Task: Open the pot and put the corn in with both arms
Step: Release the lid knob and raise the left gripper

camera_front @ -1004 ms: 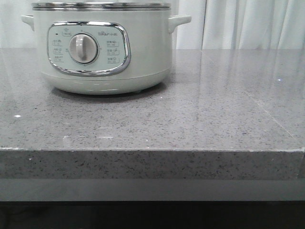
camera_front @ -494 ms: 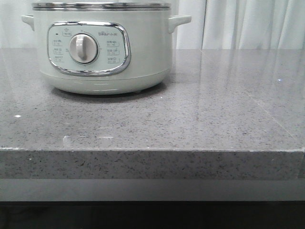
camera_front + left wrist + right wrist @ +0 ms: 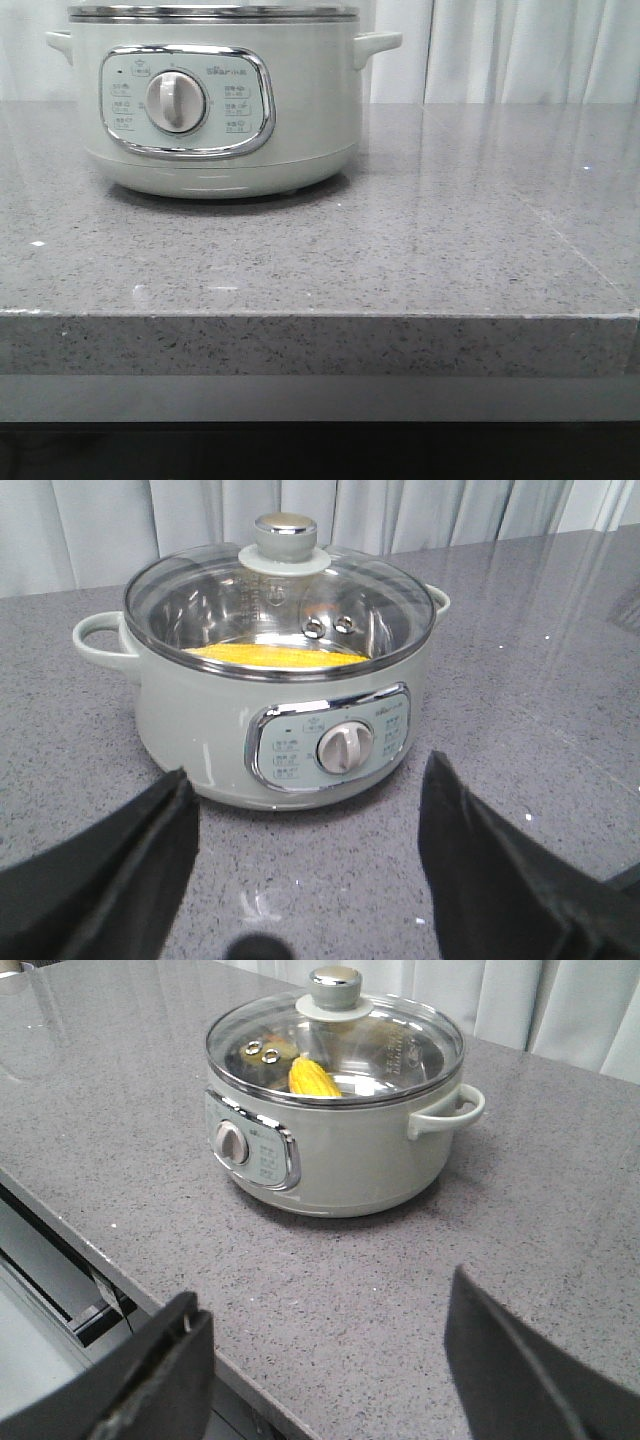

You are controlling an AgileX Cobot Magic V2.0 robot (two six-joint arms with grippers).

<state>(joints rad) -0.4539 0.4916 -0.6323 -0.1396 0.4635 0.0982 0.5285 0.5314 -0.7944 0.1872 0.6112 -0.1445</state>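
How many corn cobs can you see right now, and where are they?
1. The corn lies inside the pot, under the closed glass lid. Part of the pot's interior is hidden, so another could be out of sight.

The pot (image 3: 220, 720) has a smooth, satiny pale shell with a mirror-bright chrome panel frame (image 3: 330, 745) and steel rim. Its clear glass lid (image 3: 335, 1045) is glossy (reflections streak it). Ahead of each claw, the speckled stone-look countertop (image 3: 450, 230) is polished.
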